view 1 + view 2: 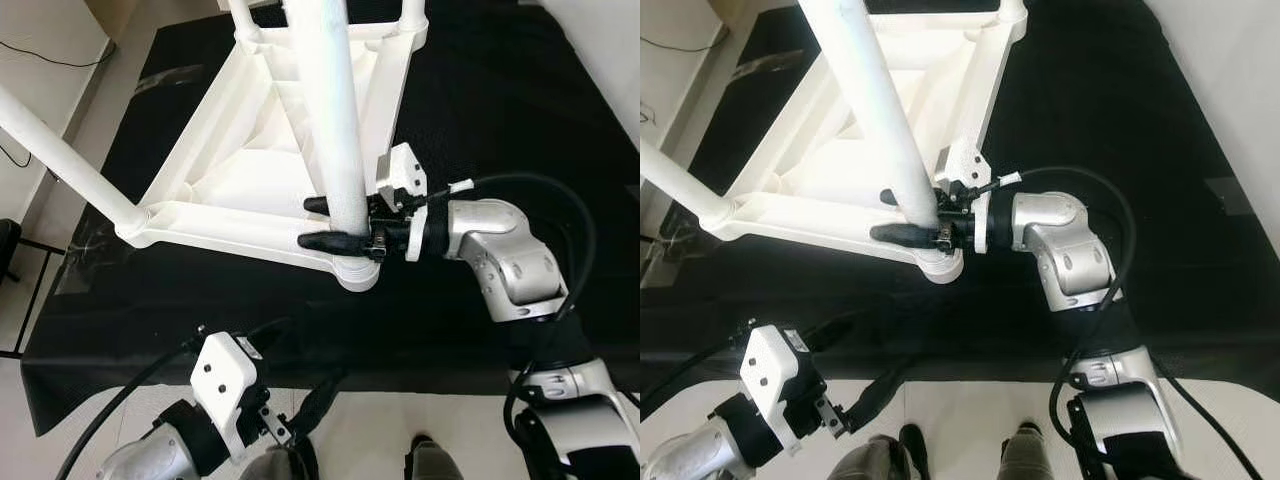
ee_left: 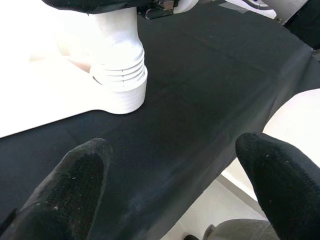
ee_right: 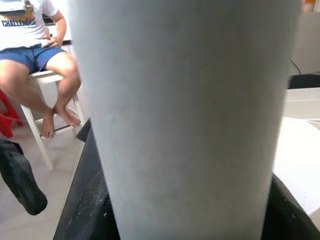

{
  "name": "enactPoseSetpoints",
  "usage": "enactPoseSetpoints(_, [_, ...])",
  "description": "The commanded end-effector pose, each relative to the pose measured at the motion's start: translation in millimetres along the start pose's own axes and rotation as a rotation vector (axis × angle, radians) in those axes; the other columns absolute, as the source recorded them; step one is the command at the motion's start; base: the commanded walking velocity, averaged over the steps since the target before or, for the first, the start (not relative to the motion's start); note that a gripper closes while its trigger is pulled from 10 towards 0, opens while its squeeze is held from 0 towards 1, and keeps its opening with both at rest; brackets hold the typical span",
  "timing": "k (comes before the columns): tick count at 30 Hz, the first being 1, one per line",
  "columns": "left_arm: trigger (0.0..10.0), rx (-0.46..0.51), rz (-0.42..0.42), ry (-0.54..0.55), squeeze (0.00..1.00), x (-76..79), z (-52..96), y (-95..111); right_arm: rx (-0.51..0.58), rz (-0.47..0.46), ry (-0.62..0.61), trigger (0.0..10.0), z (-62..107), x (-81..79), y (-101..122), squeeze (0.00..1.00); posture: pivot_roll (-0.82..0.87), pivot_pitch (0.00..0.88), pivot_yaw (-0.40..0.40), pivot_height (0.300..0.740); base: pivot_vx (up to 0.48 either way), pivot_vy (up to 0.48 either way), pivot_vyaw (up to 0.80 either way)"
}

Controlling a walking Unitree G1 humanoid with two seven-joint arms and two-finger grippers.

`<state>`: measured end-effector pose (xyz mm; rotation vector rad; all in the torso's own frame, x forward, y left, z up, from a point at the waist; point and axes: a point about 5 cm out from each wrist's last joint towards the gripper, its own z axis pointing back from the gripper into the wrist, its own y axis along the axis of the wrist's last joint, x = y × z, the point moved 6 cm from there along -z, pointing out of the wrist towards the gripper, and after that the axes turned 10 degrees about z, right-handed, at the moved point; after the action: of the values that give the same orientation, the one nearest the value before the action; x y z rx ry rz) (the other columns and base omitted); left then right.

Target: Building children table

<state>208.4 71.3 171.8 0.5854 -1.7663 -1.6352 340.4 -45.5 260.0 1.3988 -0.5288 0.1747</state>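
I have the right gripper (image 1: 322,223) clenched around the white table leg (image 1: 325,110), which rises toward twelve o'clock, while my left gripper (image 2: 170,185) hangs released.

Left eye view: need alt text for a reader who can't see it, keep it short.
The right end effector grips a white table leg just above the corner socket of an upturned white table frame, which lies on a black cloth. The left end effector hangs low near the cloth's front edge, fingers open and holding nothing.
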Motion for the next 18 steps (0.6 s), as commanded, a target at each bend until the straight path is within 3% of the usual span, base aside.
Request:
enactPoseSetpoints(1, [10.0,-0.003,0.013,-0.001,0.00,3.3,2.4,-1,-0.008,-0.031,-0.003,0.0,-4.9,-5.5,-7,0.00,-0.06,0.331,0.161,0.740,0.000,0.000,0.00])
enactPoseSetpoints(2, [10.0,-0.002,0.015,-0.001,0.00,3.4,2.5,-1,-0.035,-0.056,-0.100,0.0,-1.9,0.3,-13,0.00,-0.07,0.335,0.155,0.740,0.000,0.000,0.00])
enactPoseSetpoints(4, [10.0,-0.001,0.017,-0.001,0.00,3.5,2.6,-1,-0.055,-0.074,-0.171,0.0,1.2,4.4,-18,0.00,-0.07,0.335,0.155,0.740,0.000,0.000,0.00])
enactPoseSetpoints(6, [10.0,0.000,0.018,0.001,0.00,3.2,4.0,-1,-0.130,-0.159,-0.422,0.0,5.3,7.1,-34,0.00,-0.07,0.343,0.148,0.740,0.000,0.000,0.00])
enactPoseSetpoints(7, [10.0,0.000,0.018,0.002,0.00,2.5,4.7,0,-0.250,-0.151,-0.625,0.0,15.7,13.5,-51,0.00,-0.07,0.344,0.150,0.740,0.000,0.000,0.00])
enactPoseSetpoints(8, [10.0,0.000,0.018,0.002,0.00,2.5,4.7,0,-0.250,-0.151,-0.625,0.0,15.7,13.5,-51,0.00,-0.07,0.344,0.150,0.740,0.000,0.000,0.00])
enactPoseSetpoints(10, [10.0,0.002,0.018,0.005,0.00,0.6,4.3,1,-0.394,-0.173,-0.845,0.0,31.0,-8.5,-68,0.00,-0.05,0.349,0.174,0.740,0.000,0.000,0.00])
enactPoseSetpoints(14, [10.0,-0.002,0.017,0.004,0.00,-0.6,4.3,1,-0.397,-0.175,-0.865,0.0,27.0,-20.2,-63,0.00,-0.06,0.344,0.182,0.740,0.000,0.000,0.00])
enactPoseSetpoints(18, [10.0,-0.007,0.017,0.001,0.00,-1.1,4.5,0,-0.369,-0.176,-0.824,0.0,16.3,-18.9,-60,0.00,-0.05,0.332,0.168,0.740,0.000,0.000,0.00])
